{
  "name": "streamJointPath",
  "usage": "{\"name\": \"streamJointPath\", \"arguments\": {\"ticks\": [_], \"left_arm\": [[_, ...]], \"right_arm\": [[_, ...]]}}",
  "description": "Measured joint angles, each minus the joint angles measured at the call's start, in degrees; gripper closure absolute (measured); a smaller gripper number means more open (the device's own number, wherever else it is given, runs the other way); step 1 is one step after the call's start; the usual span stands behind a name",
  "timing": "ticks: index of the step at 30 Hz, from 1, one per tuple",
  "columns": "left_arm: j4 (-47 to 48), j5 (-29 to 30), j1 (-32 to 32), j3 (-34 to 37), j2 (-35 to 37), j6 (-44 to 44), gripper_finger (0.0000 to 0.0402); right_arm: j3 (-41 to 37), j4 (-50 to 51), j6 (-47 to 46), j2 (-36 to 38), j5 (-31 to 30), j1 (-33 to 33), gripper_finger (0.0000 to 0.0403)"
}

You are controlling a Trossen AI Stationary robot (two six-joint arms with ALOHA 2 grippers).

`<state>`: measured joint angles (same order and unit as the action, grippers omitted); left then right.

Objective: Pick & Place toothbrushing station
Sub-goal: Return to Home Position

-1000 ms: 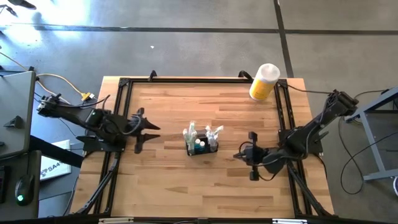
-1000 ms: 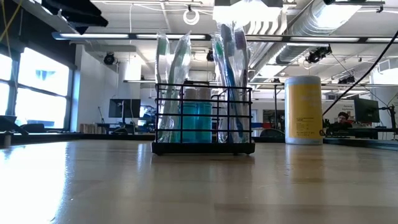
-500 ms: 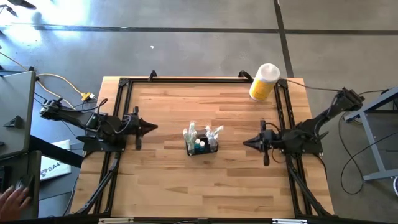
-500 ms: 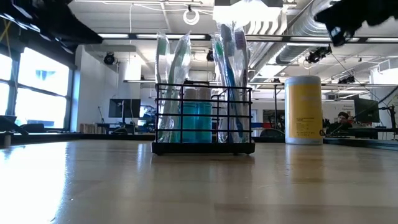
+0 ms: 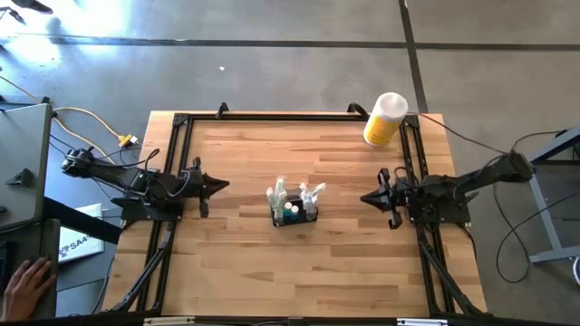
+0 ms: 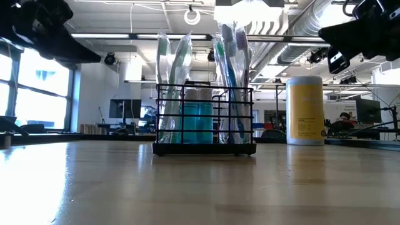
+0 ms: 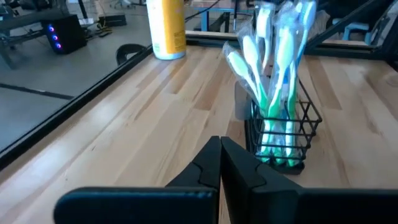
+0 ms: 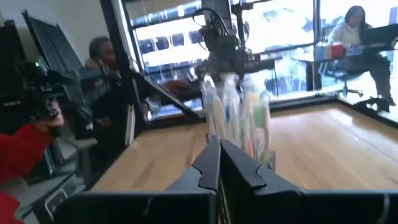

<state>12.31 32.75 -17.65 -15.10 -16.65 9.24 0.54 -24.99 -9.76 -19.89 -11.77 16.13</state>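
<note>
- Both pairs of fingers have moved in the last second. The right gripper (image 5: 366,197), which was higher and nearer the middle, now sits by the right rail. The left gripper (image 5: 224,186) has come down a little.
- On the right gripper, the dark fingers (image 8: 208,165) are pressed flat together with nothing between them, and they point across at the toothbrushing station.
- On the left gripper, the fingers (image 7: 208,165) are closed the same way and hold nothing.
- The small black rectangular wire-mesh caddy (image 5: 294,215) stands upright at the middle of the pale wooden counter (image 5: 245,263). It is between the two grippers and well apart from each.
- Wrapped toothbrushes (image 6: 232,62) stand upright in the caddy, heads up, beside a teal container (image 6: 199,122).
- A tall yellow cylinder with a white lid (image 5: 384,119) stands at the far right corner, well apart from the caddy.
- A person's hand (image 5: 27,285) shows off the counter's near left corner.
</note>
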Motion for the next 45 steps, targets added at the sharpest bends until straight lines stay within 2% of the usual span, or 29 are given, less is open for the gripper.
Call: {"name": "streamJointPath", "arguments": {"ticks": [5, 11, 20, 24, 41, 45], "left_arm": [[-2.2, 0.0, 0.0, 4.7, 4.4, -0.4, 0.0401], [-2.8, -0.1, 0.0, 9.2, 9.8, -1.4, 0.0401], [-3.8, -4.1, 0.0, 10.3, 14.9, -4.5, 0.0401], [-3.3, -5.0, 0.0, 10.3, 15.6, -5.1, 0.0401], [-6.3, -7.1, 0.0, 10.6, 16.3, -8.9, 0.0401], [-6.2, -11.0, 0.0, 10.6, 16.3, -8.8, 0.0401]], "right_arm": [[0.0, 1.7, -1.0, 0.4, 3.3, -2.5, 0.0401], [0.0, 2.2, -1.0, 0.4, 3.4, -3.1, 0.0401], [-0.1, 4.8, -1.7, 0.3, 2.7, -3.0, 0.0401], [-0.1, 7.5, -2.6, 0.3, 1.0, -3.0, 0.0401], [-0.1, 8.2, -2.0, 0.3, 1.2, -3.0, 0.0401], [-0.1, 8.2, -2.0, 0.3, 1.2, -3.0, 0.0401]]}}
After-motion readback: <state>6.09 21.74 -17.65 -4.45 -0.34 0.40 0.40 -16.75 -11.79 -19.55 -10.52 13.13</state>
